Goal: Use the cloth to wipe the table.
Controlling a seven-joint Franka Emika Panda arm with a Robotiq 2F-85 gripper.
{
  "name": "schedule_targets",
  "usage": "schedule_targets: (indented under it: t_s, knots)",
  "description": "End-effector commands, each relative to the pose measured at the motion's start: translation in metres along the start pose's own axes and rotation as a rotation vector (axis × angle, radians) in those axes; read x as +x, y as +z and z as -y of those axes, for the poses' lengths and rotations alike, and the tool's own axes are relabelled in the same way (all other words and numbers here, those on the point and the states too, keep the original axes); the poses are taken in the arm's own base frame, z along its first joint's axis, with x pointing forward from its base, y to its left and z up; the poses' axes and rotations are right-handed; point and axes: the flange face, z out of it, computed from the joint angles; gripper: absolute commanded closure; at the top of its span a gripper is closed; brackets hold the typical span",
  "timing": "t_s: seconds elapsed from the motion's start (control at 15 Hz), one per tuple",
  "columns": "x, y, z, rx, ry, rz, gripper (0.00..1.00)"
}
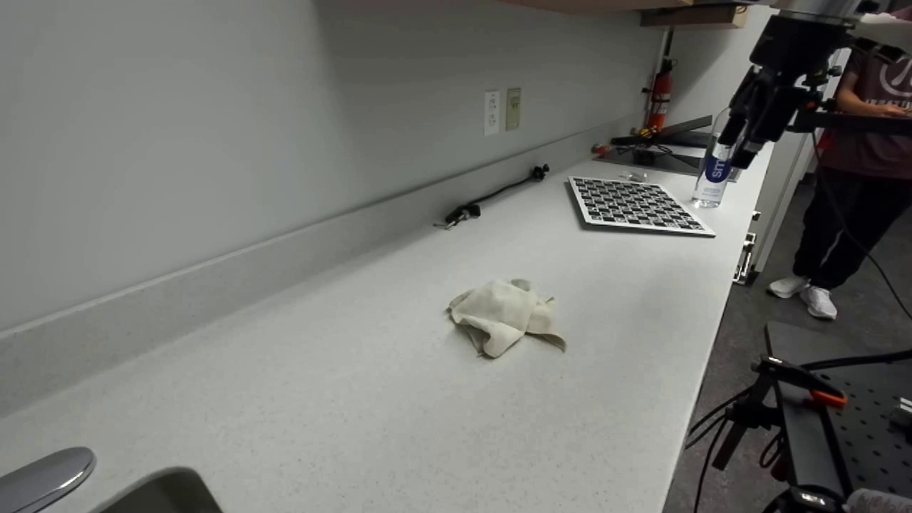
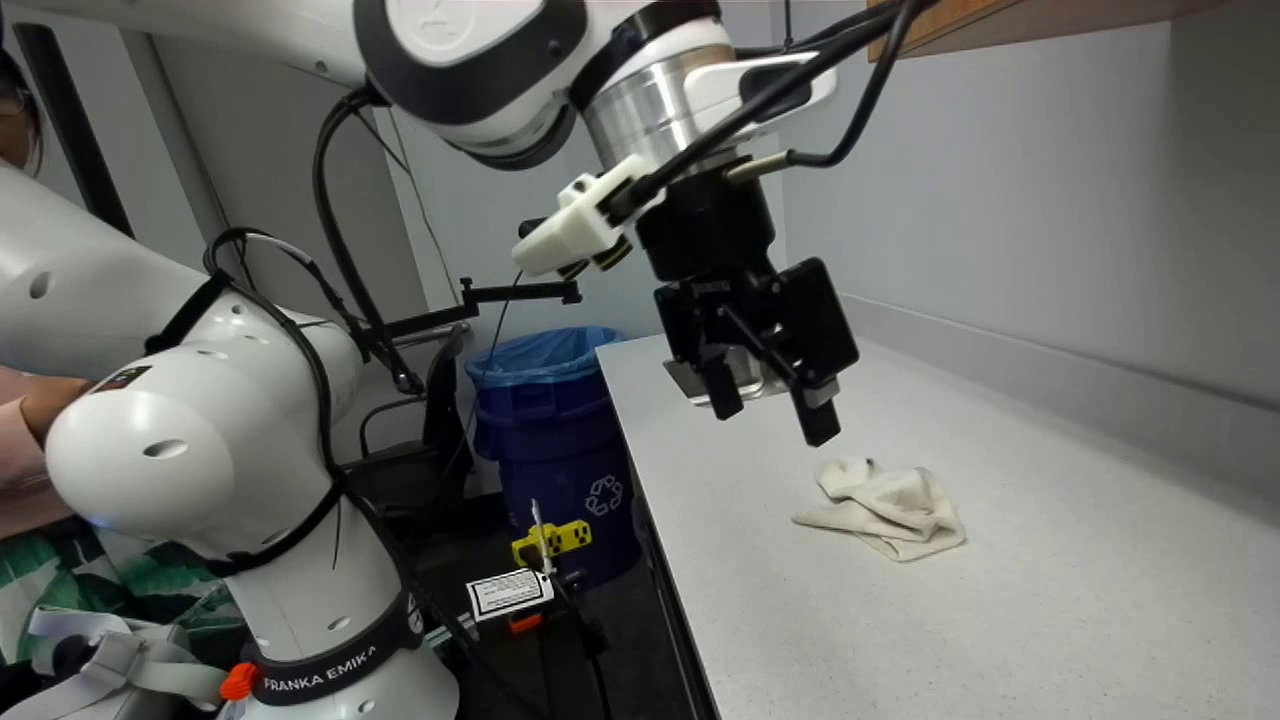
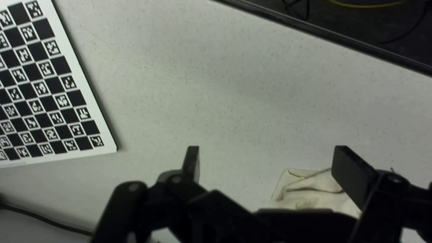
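The cloth is cream-white and lies crumpled on the pale speckled countertop (image 1: 356, 420). The cloth shows in both exterior views (image 1: 502, 315) (image 2: 890, 508). In the wrist view the cloth (image 3: 310, 197) is at the lower right, partly hidden behind my right-hand finger and the gripper body. My black gripper (image 2: 775, 418) is held in the air above the counter, apart from the cloth. It also shows at the upper right of an exterior view (image 1: 735, 146). In the wrist view its fingers (image 3: 266, 158) are wide apart with nothing between them.
A checkered marker board (image 1: 634, 203) lies on the counter, also in the wrist view (image 3: 40, 91). A clear bottle (image 1: 712, 178) stands beside it. A black cable (image 1: 499, 191) runs along the wall. A sink (image 1: 167, 491) and faucet (image 1: 50, 476) are at one end.
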Motion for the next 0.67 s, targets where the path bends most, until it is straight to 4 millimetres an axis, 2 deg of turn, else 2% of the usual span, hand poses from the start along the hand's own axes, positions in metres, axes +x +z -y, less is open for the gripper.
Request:
schedule_targets:
  t_s: [0.0, 0.07, 0.13, 0.27, 0.6]
  knots:
    - [0.084, -0.001, 0.002, 0.042, -0.02, 0.016, 0.0]
    - [0.039, -0.005, 0.005, 0.021, -0.019, -0.004, 0.0]
    - [0.057, -0.006, 0.007, 0.028, -0.026, -0.002, 0.0]
    - [0.076, 0.0, 0.006, 0.03, -0.033, 0.017, 0.0]
    - [0.081, 0.004, 0.003, 0.029, -0.031, 0.025, 0.0]
